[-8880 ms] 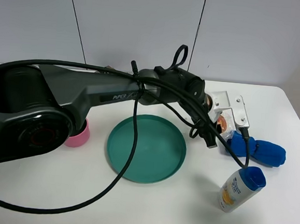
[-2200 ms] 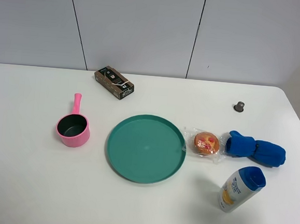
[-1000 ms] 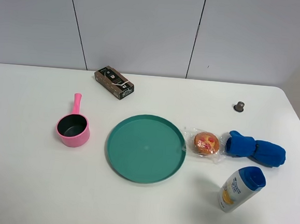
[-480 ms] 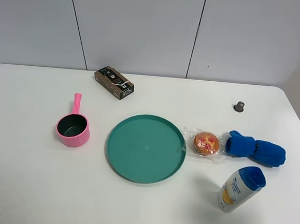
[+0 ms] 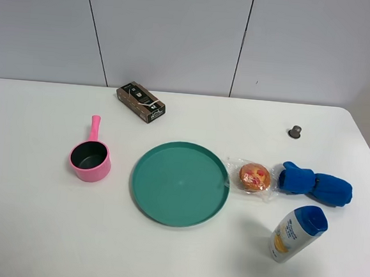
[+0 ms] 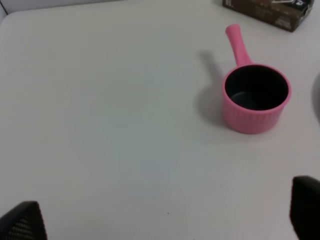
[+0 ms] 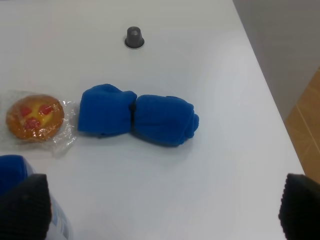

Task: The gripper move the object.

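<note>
The muffin (image 5: 255,177), orange-brown with red spots in clear crinkly wrap, lies on the white table (image 5: 30,229) between the green plate and the blue cloth. It also shows in the right wrist view (image 7: 35,117). No arm shows in the exterior view. My left gripper (image 6: 162,215) is open and empty over bare table near the pink pot. My right gripper (image 7: 160,207) is open and empty, above the table near the blue cloth, with the muffin off to one side.
A green plate (image 5: 180,183) lies mid-table. A pink pot (image 5: 90,160) stands at the left and a dark box (image 5: 140,101) at the back. A blue rolled cloth (image 5: 314,184), a shampoo bottle (image 5: 296,234) and a small grey cap (image 5: 294,131) are at the right.
The large arm that reached over the muffin 8.9 s ago has left the exterior view. Nothing has moved over the last second.
</note>
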You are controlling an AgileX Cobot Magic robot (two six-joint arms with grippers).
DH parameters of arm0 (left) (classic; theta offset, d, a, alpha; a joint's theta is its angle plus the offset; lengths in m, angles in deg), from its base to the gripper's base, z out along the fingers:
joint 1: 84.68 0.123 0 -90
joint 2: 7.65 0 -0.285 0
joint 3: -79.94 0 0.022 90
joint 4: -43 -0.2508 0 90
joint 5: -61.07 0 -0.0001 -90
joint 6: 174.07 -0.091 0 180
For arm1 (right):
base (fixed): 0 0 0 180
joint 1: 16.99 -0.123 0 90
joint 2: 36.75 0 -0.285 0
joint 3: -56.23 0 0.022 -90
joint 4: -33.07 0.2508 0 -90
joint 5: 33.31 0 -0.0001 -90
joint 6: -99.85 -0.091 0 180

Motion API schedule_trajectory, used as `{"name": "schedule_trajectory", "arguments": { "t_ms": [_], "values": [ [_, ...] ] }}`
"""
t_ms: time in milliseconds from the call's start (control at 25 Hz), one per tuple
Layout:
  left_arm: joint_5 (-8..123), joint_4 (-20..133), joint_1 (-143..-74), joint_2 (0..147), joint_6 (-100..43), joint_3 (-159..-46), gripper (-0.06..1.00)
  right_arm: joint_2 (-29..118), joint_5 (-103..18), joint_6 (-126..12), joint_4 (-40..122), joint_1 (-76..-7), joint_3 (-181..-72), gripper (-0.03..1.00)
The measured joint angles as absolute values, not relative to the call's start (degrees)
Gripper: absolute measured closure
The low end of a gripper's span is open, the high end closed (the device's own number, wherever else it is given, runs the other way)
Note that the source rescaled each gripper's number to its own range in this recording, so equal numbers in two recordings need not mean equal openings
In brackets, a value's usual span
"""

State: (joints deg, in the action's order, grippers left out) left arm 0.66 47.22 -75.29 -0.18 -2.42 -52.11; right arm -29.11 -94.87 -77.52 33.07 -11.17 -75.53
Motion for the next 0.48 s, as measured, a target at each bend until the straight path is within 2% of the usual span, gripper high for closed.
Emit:
{"name": "schedule_trajectory", "arguments": {
  "t_ms": [480],
  "values": [
    [0.7,47.2,-75.3,-0.2,-2.4,-52.1,-0.06,-29.1,-94.9,-77.5,33.1,-11.2,-75.5,-0.03]
  ]
}}
